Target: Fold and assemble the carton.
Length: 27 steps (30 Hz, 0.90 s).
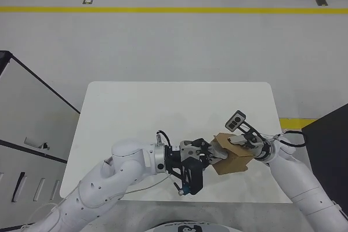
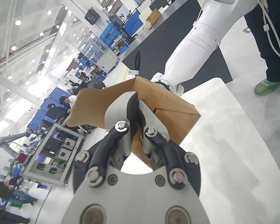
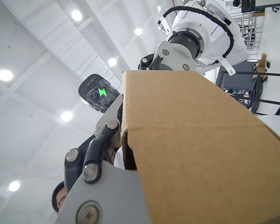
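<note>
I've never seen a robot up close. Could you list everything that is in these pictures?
brown cardboard carton: one, brown, partly folded, between the two grippers over the table's near right part
white rectangular table: one, white, in front of the robot
yellow floor stripes: two, yellow, a long one across the far floor, a short one beside the bench
grey cabinet: one, grey with a black edge, left of the table
black bench: one, black, right of the table
left gripper: one, black and silver, shut on a carton wall
right gripper: one, silver and black, at the carton's opposite side
</note>
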{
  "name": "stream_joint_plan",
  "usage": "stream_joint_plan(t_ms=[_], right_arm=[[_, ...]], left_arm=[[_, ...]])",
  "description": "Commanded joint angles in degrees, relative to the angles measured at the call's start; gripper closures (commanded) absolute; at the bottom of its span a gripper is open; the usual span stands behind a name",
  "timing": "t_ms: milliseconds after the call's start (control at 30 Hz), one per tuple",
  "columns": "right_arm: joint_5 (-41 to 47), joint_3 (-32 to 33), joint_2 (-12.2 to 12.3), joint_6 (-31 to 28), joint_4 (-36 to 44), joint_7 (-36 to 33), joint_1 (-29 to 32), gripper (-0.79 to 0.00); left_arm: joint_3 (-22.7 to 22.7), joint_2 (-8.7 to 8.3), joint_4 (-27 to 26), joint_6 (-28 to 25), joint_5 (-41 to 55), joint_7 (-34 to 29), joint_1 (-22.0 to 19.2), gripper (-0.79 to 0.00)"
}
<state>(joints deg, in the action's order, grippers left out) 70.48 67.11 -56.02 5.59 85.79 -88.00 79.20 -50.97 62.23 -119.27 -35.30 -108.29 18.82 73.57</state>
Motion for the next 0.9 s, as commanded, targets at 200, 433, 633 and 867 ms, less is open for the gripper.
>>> stream_joint_plan(t_ms=[200, 433, 633, 867], right_arm=[[-0.16, 0.19, 0.02, 0.26, 0.44, 0.0, 0.12, 0.0], [-0.07, -0.18, -0.07, 0.56, 0.21, 0.0, -0.17, 0.0], [0.16, -0.1, -0.12, 0.33, -0.6, 0.0, -0.68, 0.0], [0.55, -0.33, -0.24, 0.1, -0.89, 0.0, -1.05, 0.0]], left_arm=[[1.06, 0.12, 0.66, -0.58, -0.11, 0.16, -0.55, 0.0], [1.96, 0.42, 1.73, -0.47, 0.5, 0.01, -1.69, 0.0], [0.44, 0.28, 1.8, 0.26, 1.6, -0.05, -1.58, 0.0], [0.94, 0.26, 1.83, -0.23, 1.11, 0.04, -1.52, 0.0]])
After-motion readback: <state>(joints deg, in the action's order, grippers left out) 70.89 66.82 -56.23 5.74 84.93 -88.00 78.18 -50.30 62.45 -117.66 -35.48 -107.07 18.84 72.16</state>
